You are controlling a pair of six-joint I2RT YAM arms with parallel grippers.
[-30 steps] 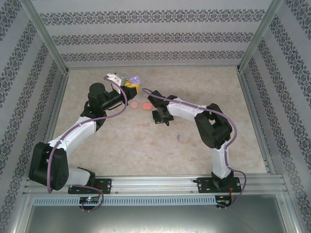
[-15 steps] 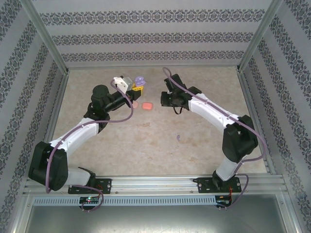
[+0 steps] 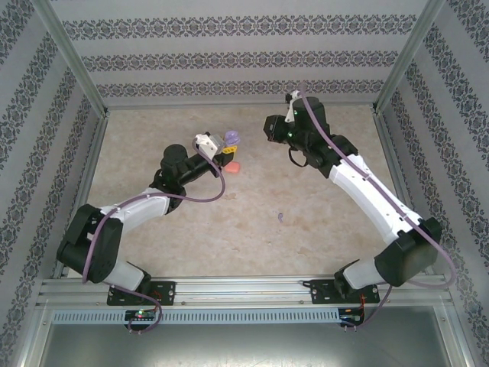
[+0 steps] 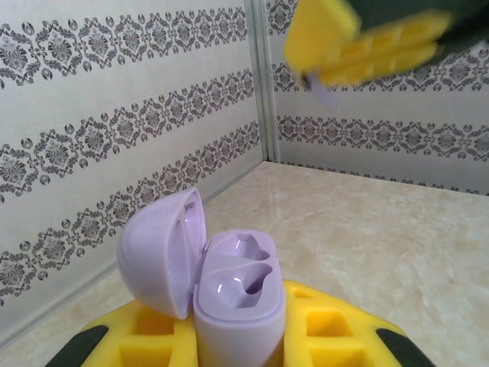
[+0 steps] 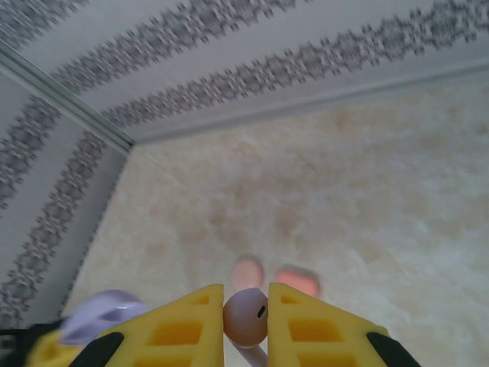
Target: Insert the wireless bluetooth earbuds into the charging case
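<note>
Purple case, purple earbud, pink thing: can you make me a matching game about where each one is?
Things:
1. purple charging case
2. purple earbud
3. pink thing

Places:
A. lying on the table
B. pinched in the right gripper
C. held in the left gripper, lid open

Pairs: 1-C, 2-B, 3-A

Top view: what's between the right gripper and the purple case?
Nothing. In the top view bare tabletop separates the right gripper, holding a purple earbud, from the purple case in the left gripper.
</note>
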